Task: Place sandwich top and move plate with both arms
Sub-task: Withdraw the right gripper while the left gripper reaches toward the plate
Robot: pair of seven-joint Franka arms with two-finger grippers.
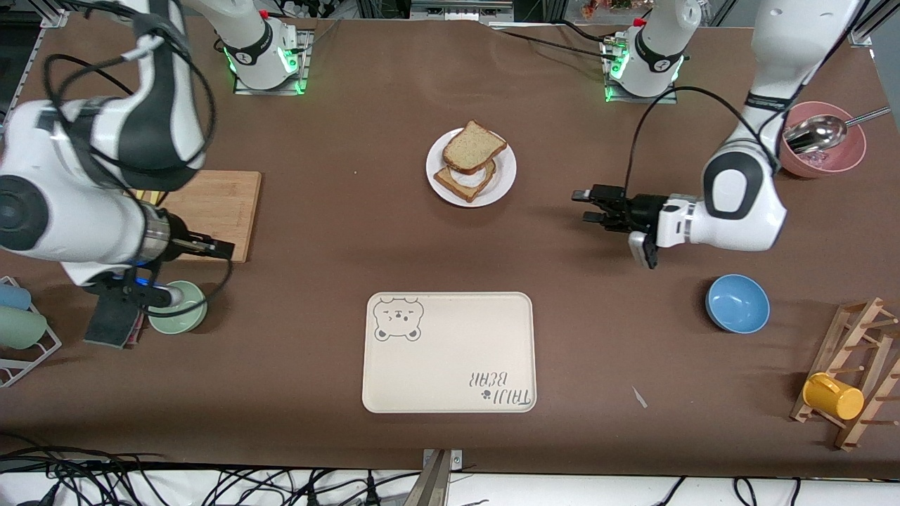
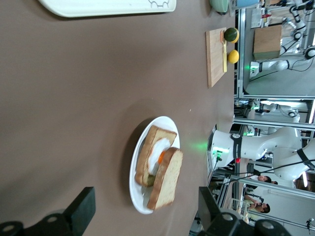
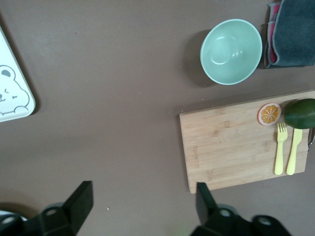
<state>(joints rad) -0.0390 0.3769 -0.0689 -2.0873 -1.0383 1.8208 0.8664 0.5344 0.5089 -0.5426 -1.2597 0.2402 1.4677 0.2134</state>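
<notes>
The sandwich top [image 1: 473, 145] leans on the egg toast [image 1: 464, 180] on the plate [image 1: 503, 184], mid-desk [image 1: 316, 232] toward the robots' edge, while the released left claw [image 1: 589, 206] hovers beside it and the released right claw [image 3: 140, 209] hangs over the cutting board's [image 1: 214, 211] edge.

A brown table [image 1: 316, 232] fills the scene. Metal frame rails [image 2: 239, 59] stand at its edge, and black cables [image 1: 105, 478] trail along the floor.
</notes>
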